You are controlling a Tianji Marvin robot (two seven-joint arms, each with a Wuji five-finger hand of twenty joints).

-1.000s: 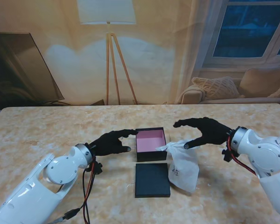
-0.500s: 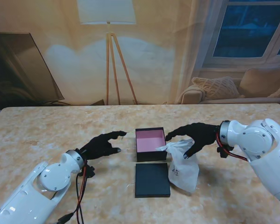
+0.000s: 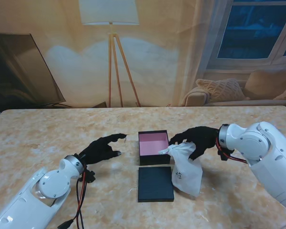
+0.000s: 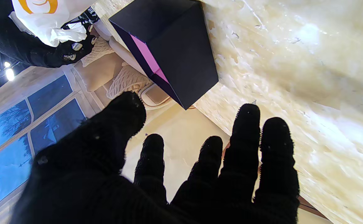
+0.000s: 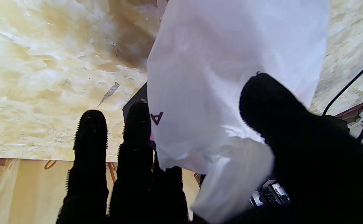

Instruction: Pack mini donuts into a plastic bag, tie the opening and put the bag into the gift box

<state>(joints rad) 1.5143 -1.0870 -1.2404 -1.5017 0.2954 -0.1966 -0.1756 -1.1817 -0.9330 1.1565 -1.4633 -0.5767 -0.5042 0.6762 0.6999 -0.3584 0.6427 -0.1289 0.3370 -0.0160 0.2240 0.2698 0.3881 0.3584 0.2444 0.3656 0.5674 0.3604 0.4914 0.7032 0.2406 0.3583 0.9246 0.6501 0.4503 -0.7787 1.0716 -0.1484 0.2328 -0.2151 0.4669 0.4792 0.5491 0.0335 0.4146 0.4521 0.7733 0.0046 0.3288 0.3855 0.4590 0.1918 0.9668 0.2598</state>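
Observation:
The white plastic bag lies on the table to the right of the open black gift box with its pink inside. The bag's gathered neck points toward the box. My right hand arches over that neck, thumb on one side and fingers on the other; the right wrist view shows the bag pressed between thumb and fingers. My left hand hovers open, left of the box and holding nothing; its wrist view shows the box ahead of spread fingers. No donuts can be seen through the bag.
The flat black box lid lies nearer to me than the box, touching the bag's left side. Red and black cables hang from both wrists. The marble table stretches wide on both sides.
My right hand came down over the bag's neck, thumb and fingers closing around it. My left hand pulled back from the box toward the left. The bag has stayed put.

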